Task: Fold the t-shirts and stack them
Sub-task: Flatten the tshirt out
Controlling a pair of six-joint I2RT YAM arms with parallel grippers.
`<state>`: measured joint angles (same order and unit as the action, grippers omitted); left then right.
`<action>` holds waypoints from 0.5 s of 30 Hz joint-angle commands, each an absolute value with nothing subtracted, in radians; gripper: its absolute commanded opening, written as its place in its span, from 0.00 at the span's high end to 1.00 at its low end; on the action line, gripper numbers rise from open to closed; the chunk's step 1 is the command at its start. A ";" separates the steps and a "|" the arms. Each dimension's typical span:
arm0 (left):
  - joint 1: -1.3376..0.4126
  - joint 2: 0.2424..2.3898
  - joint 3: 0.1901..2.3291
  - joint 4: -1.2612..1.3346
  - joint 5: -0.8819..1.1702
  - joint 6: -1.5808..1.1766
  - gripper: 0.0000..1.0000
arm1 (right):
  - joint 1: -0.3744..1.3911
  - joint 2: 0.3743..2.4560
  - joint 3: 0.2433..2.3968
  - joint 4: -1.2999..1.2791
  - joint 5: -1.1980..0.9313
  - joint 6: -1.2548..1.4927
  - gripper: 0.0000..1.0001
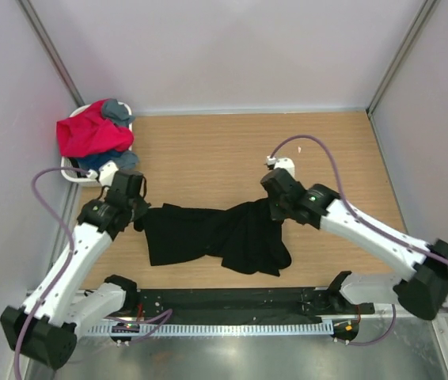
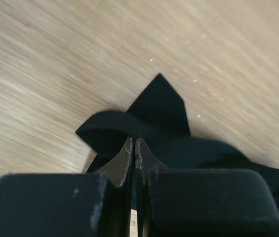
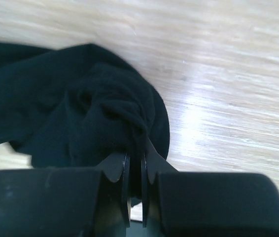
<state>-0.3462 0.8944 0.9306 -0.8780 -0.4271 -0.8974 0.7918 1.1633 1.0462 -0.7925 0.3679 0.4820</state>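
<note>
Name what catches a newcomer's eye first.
A black t-shirt lies rumpled on the wooden table, pinched at its left end by the left claw and at its right by the right claw. At the far left corner, a red-pink t-shirt lies heaped on a white basket.

The left arm [image 1: 74, 261] is rising from its base at the near left corner and leaning far and right, its elbow bent and its wrist angling down toward the table. The left gripper [image 1: 139, 215] is pointing downward, and its fingers [image 2: 122, 163] are pressing together on the left edge of the black t-shirt [image 1: 208, 237]. The right arm [image 1: 366, 229] is rising from its base at the near right, stretching left and far. The right gripper [image 1: 275, 207] is tilting down, its jaws standing almost together and pinching a bunch of the same cloth at its far right edge.
</note>
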 commanded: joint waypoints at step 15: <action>-0.334 1.161 0.986 -0.600 -0.370 -0.819 0.14 | 0.654 1.359 1.154 -0.649 0.388 0.407 0.86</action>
